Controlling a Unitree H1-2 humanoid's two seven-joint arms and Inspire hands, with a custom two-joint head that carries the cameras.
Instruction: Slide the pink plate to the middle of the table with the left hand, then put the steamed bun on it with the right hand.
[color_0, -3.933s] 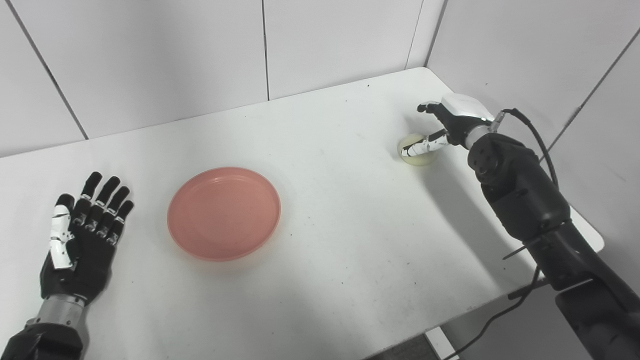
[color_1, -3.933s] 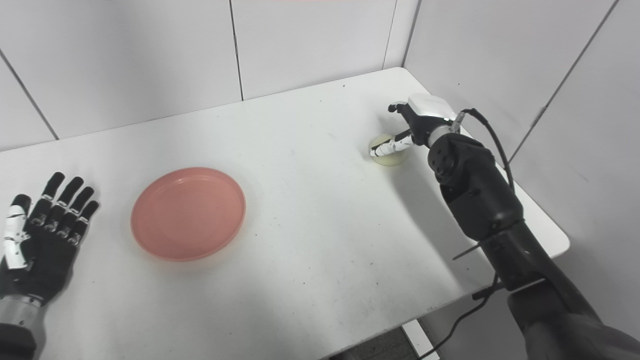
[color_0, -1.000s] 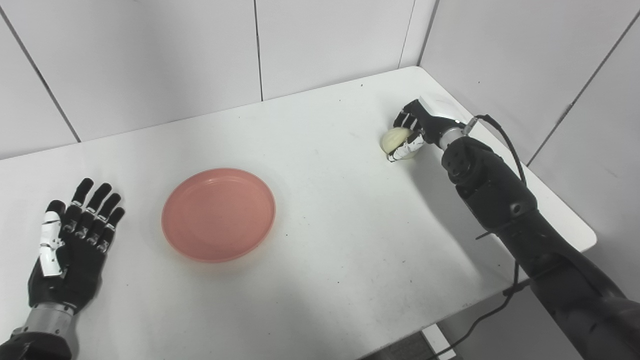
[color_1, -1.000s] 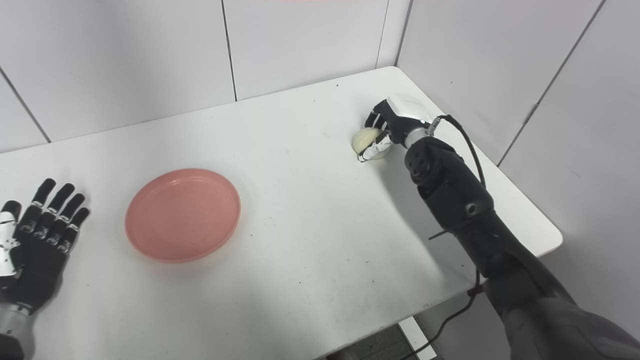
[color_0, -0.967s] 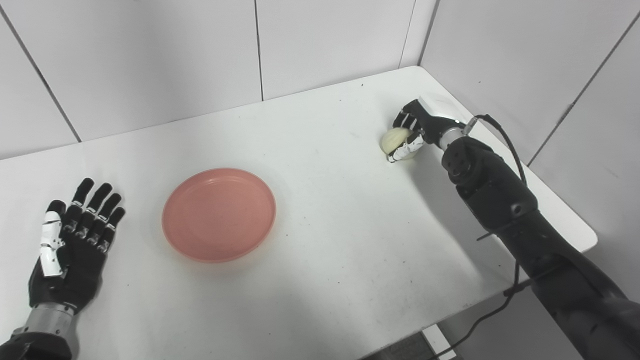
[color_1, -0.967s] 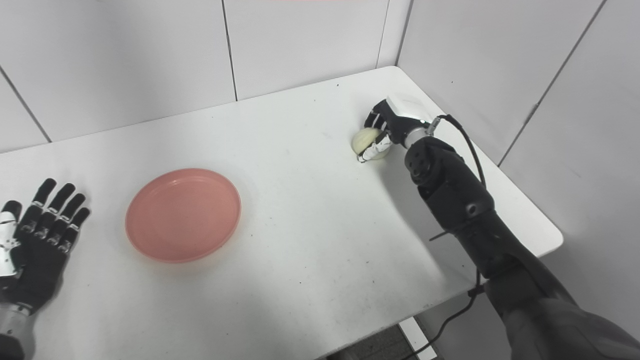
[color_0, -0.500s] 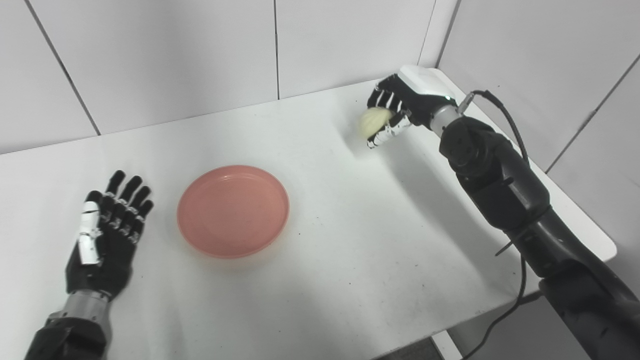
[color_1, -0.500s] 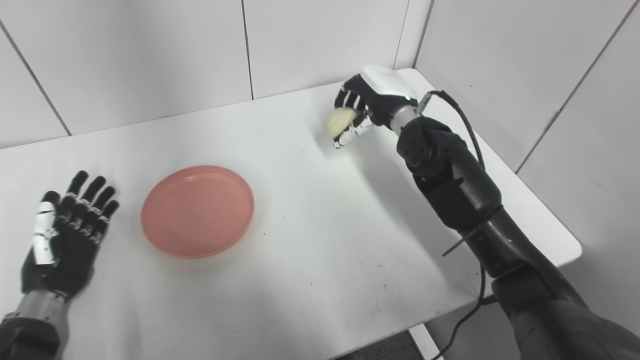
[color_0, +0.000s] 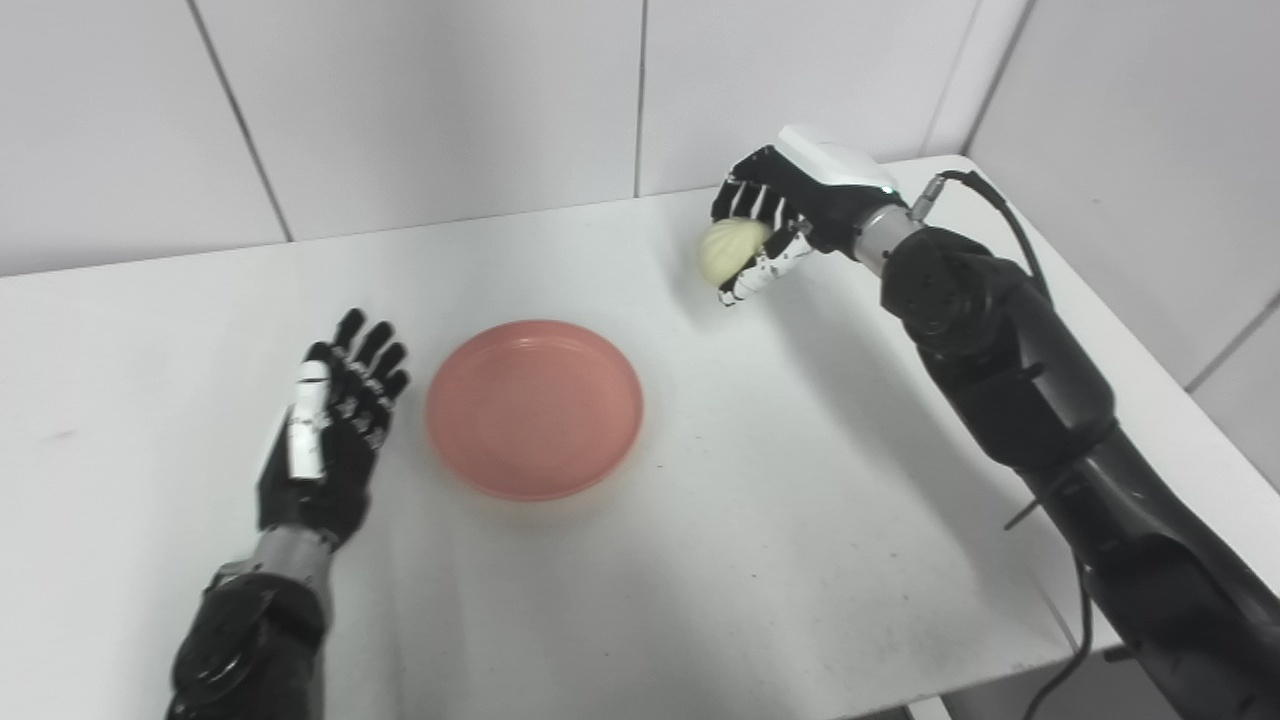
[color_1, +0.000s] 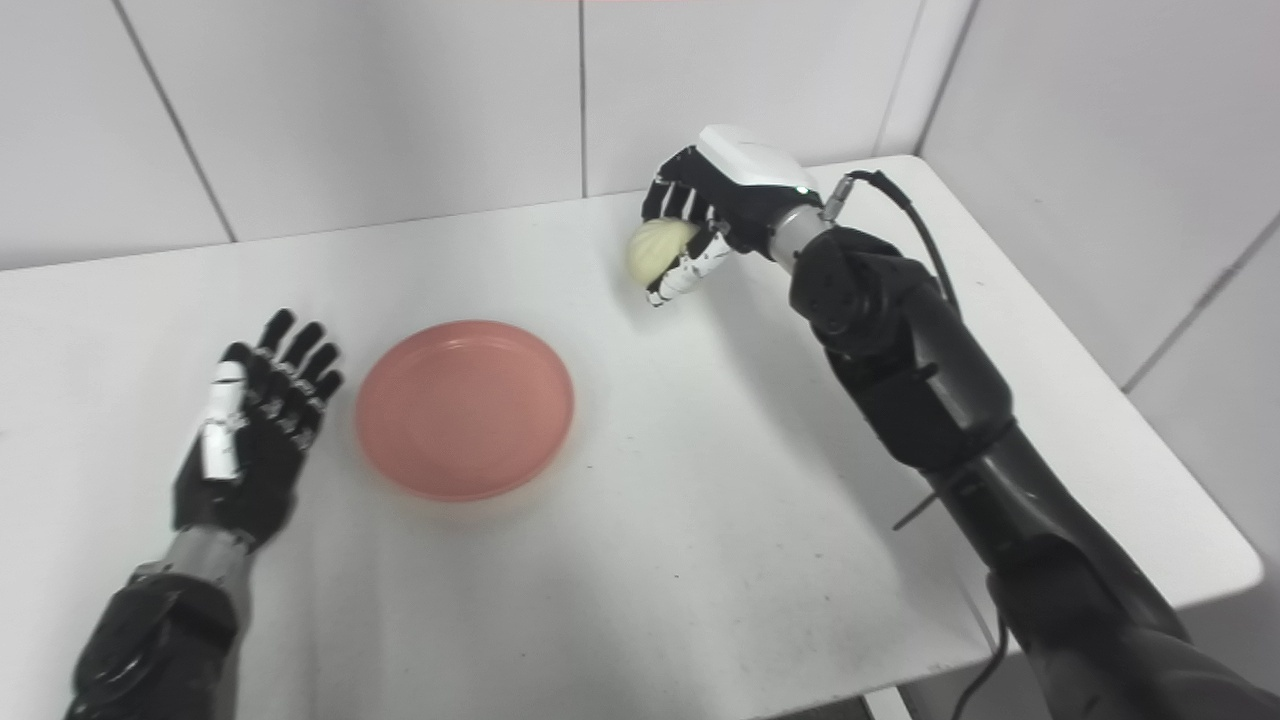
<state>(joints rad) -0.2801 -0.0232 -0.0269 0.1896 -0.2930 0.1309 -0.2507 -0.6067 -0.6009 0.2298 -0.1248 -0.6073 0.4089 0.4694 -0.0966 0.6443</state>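
Your right hand (color_0: 775, 215) has lifted the steamed bun (color_0: 728, 250), fingers wrapped round it, upper right; carry it down-left onto the pink plate (color_0: 534, 407). Left hand (color_0: 330, 440) lies spread.

Right hand (color_0: 790, 215) lifted steamed bun (color_0: 728, 249) off table (color_0: 760, 480)

The right hand (color_0: 790, 215) covers the far side of the steamed bun (color_0: 728, 250). The table (color_1: 700, 520) runs off the frame's left and bottom edges. The left hand (color_0: 330, 440) perhaps touches it; contact unclear.
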